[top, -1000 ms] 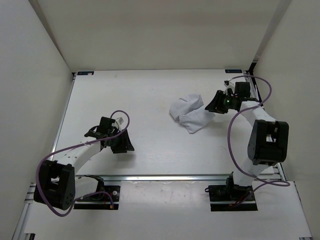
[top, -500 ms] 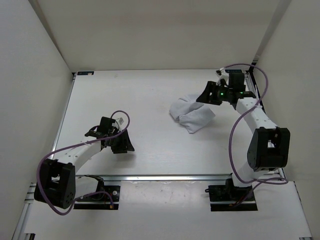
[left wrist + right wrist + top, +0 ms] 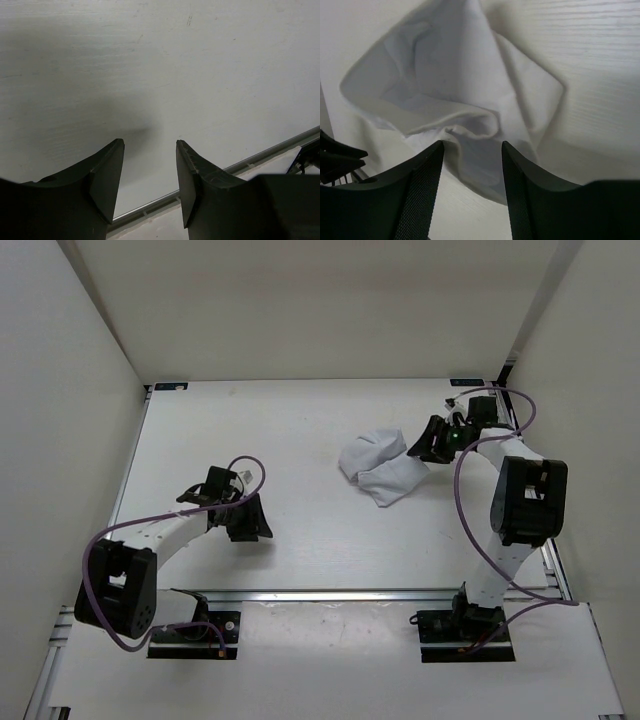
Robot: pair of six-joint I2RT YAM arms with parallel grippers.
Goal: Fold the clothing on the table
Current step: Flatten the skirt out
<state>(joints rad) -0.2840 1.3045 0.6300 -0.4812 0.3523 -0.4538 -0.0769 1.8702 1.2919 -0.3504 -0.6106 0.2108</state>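
The clothing (image 3: pixel 380 465) is a crumpled white fabric piece lying bunched on the table (image 3: pixel 300 430), right of centre. In the right wrist view its folds (image 3: pixel 455 90) fill the space ahead of the fingers. My right gripper (image 3: pixel 424 444) hovers at the cloth's right edge, open, with nothing pinched between its fingers (image 3: pixel 420 185). My left gripper (image 3: pixel 250 523) is open over bare table at the near left, far from the cloth, and the left wrist view shows only tabletop between its fingertips (image 3: pixel 112 170).
A silver rail (image 3: pixel 350 593) runs along the near edge, also visible in the left wrist view (image 3: pixel 270 155). White walls enclose the table on the left, back and right. Purple cables loop off both arms.
The right gripper opened, swung toward the back left over the cloth, then returned to the cloth's right edge. The cloth's right part lies as it did before. The left arm shifted slightly to the right.
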